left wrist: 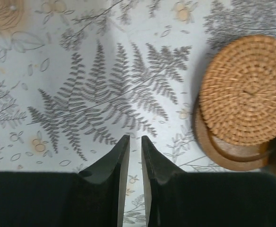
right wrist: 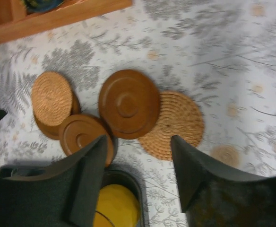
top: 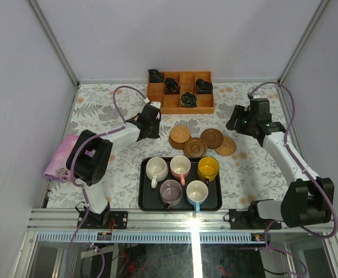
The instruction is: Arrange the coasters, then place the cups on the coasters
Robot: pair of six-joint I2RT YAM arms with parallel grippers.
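Note:
Several coasters lie overlapping in a cluster beyond the tray: a woven one [top: 180, 135] [left wrist: 246, 90] on top of a brown disc [left wrist: 220, 152], two smooth brown discs [top: 195, 147] [top: 212, 138] and a flat woven one [top: 226, 145] [right wrist: 176, 118]. The cups stand on the black tray [top: 143, 191]: cream [top: 156, 169], pink [top: 180, 167], yellow [top: 208, 169] [right wrist: 114, 205], mauve [top: 170, 191] and light blue [top: 197, 191]. My left gripper [top: 150, 134] [left wrist: 135, 139] is shut on nothing, over bare cloth left of the cluster. My right gripper [top: 237, 123] [right wrist: 139, 142] stands open above the table off the cluster's back right side.
An orange wooden box [top: 180, 110] [right wrist: 57, 19] with square cells holding small dark objects sits at the back. A pink cloth [top: 62, 156] lies at the table's left edge. White walls close in the table on three sides.

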